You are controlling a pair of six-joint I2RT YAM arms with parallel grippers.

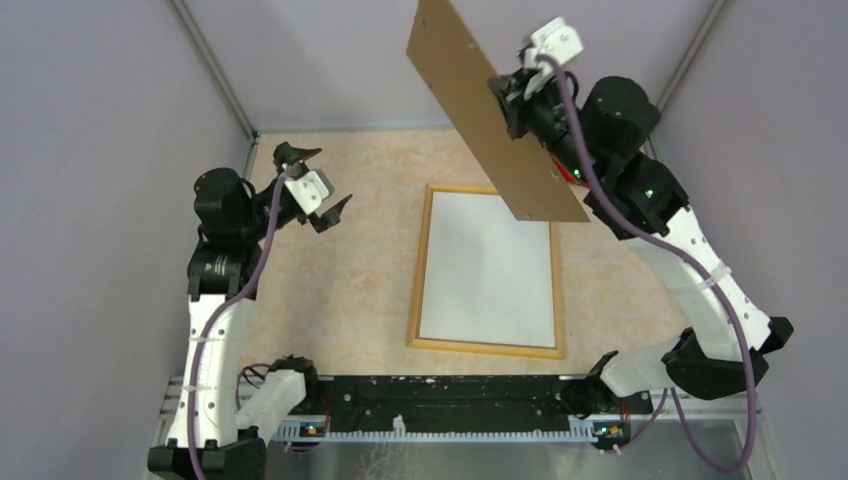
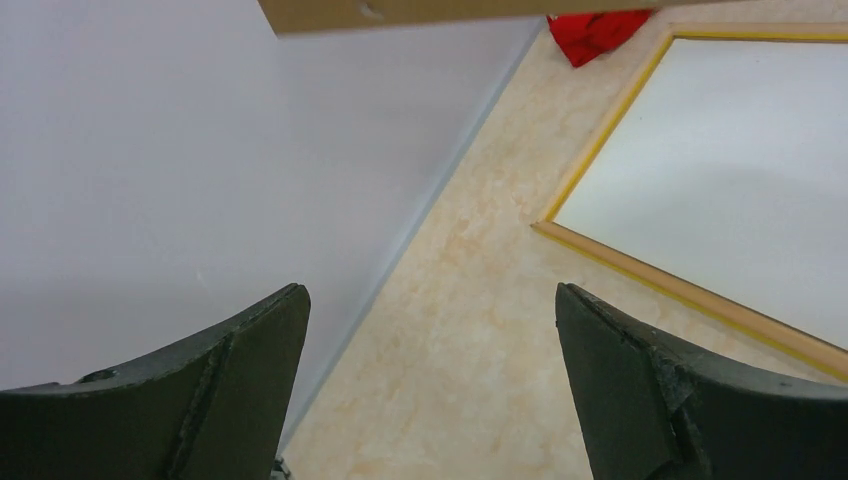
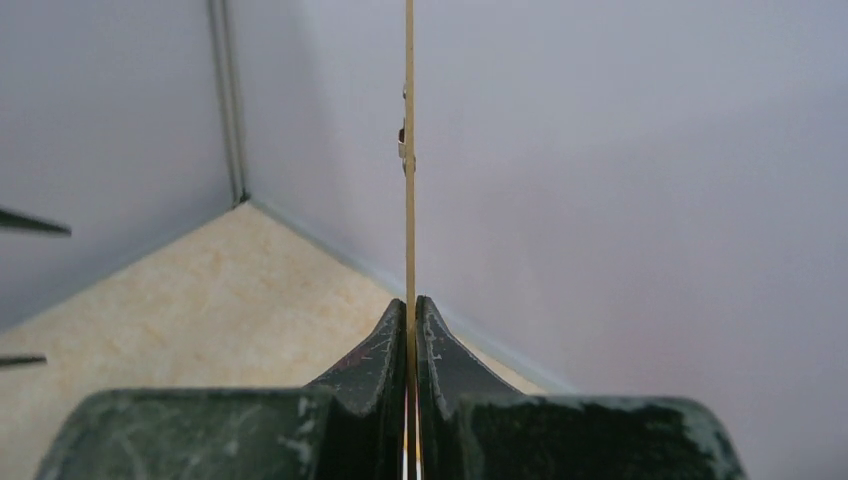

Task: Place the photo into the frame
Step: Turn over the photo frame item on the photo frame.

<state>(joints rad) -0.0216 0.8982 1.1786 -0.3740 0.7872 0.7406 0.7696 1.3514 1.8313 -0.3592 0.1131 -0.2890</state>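
Note:
The frame point(image 1: 420, 270) lies flat on the beige table, pale wood side up with a yellow inner edge. The photo point(image 1: 490, 275) fills its opening, plain white side up. My right gripper point(image 1: 512, 98) is raised above the frame's far right corner, shut on the edge of a brown backing board point(image 1: 480, 100) that hangs tilted in the air. The right wrist view shows that board point(image 3: 408, 150) edge-on, pinched in the right gripper point(image 3: 411, 305). My left gripper point(image 1: 335, 175) stands open and empty left of the frame. In its wrist view the left gripper point(image 2: 430, 290) faces bare table beside the frame point(image 2: 600, 150) and photo point(image 2: 730, 170).
Grey walls close in the table on the left, back and right. A red object point(image 2: 600, 35) sits near the frame's far corner, below the board point(image 2: 400, 12). A black rail point(image 1: 450, 400) runs along the near edge between the arm bases.

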